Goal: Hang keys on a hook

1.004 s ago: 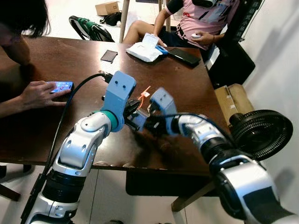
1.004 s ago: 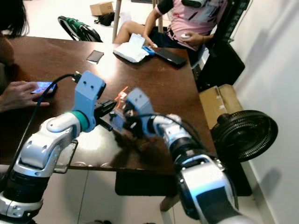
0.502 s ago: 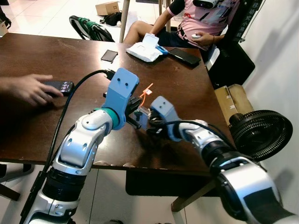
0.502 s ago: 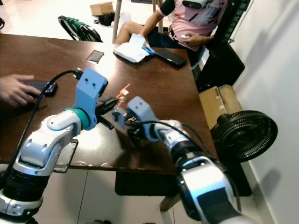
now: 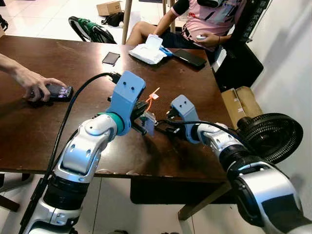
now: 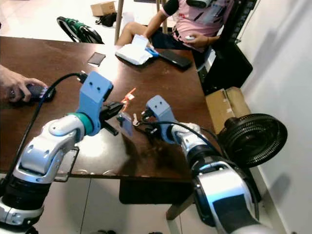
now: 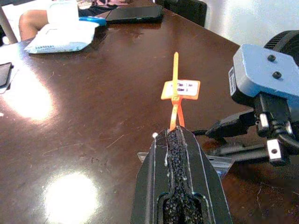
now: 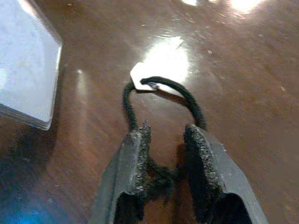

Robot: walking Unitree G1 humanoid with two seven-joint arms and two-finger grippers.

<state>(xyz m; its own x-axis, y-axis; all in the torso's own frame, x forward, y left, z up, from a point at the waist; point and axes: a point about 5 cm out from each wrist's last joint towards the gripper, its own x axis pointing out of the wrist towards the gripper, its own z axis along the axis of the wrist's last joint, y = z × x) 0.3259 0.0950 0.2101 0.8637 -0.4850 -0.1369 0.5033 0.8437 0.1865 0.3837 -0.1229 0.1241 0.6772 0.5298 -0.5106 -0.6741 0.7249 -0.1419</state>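
My left gripper (image 5: 145, 117) hovers over the middle of the brown table (image 5: 73, 146), shut on a clear plastic card. An orange zip-tie tag (image 7: 181, 88) sticks up past its fingertips (image 7: 175, 135), and the card (image 5: 148, 123) hangs below them. Just to the right, my right gripper (image 5: 163, 127) points at the card. Its fingers (image 8: 140, 140) are open around a bunch of black cord (image 8: 173, 88). The cord loops forward to a small shiny piece (image 8: 161, 60) lying against the table. The keys themselves are in view between the grippers.
At the left a person's hand (image 5: 34, 80) holds a phone (image 5: 58, 91). A white tissue pack (image 5: 148, 51), a black phone (image 5: 191, 57) and a small dark card (image 5: 111, 58) lie at the far side, before a seated person (image 5: 209, 19). A black fan (image 5: 273, 136) and a cardboard box (image 5: 239, 100) stand right of the table.
My right gripper has drawn back to the right, away from the left gripper, with the cord trailing from it. The left gripper has held still. The person's phone has stayed in place.
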